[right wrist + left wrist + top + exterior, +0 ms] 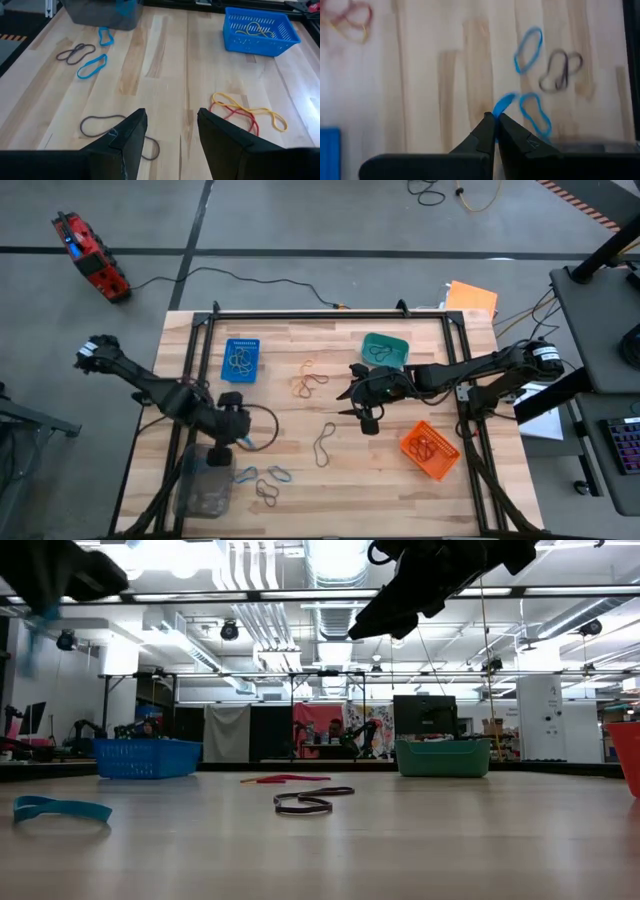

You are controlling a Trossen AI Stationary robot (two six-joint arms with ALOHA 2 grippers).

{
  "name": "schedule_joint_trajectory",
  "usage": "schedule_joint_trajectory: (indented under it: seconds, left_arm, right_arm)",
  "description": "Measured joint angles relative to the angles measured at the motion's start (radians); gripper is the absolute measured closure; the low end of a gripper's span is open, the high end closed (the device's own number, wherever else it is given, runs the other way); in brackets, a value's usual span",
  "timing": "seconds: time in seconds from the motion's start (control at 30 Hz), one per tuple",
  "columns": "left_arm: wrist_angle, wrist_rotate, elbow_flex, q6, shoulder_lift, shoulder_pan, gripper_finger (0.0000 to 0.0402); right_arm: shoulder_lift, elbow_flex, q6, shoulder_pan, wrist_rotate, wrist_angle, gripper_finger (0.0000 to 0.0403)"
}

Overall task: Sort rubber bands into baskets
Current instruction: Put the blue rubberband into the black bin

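— Rubber bands [308, 380] are scattered all over the wooden table [400, 480]. Which one are you lining up for?

— The nearest loose one. My right gripper [348, 405] hangs above the middle of the table with its fingers spread and nothing between them. From there, in the high view, the dark rubber band [325, 442] lies at about seven o'clock, flat on the wood and close by.

— How does it lie?

— It's a narrow loop, with its long axis running roughly from one o'clock to seven o'clock. I judge I'd have to bring my fingers across that line, not along it.

— Isn't your left arm closer?

— No. My left gripper [238, 435] is out at nine o'clock from the band, a good deal farther off. It is also clenched tight, and a blue rubber band [504, 104] appears to be pinched at its fingertips. It sits just above the clear-grey basket [205, 485], which lies at its six o'clock.

— And farther out from the right gripper?

— The tangled red and yellow bands are at eleven o'clock. The teal basket [385, 350] is at one o'clock and the orange basket [430, 450] at four. The blue basket [240, 360] is well off at ten o'clock. More blue bands [280, 474] lie at about seven or eight, beyond the dark one.
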Motion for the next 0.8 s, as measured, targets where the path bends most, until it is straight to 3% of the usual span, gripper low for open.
schedule_joint_trajectory:
  seconds: [0.3,0.43,0.8]
  left_arm:
    - [-0.296,0.190,0.226,-0.238,0.161,-0.168,0.0401]
    - [-0.383,0.223,0.288,-0.319,0.222,-0.228,0.0401]
    - [-0.362,0.334,0.187,-0.463,0.275,-0.309,0.0401]
  right_arm:
    - [0.000,-0.013,0.009,0.000,0.001,0.011,0.0236]
    - [0.000,-0.015,0.021,0.000,0.001,0.011,0.0234]
    - [0.000,-0.015,0.029,0.000,0.001,0.011,0.0232]
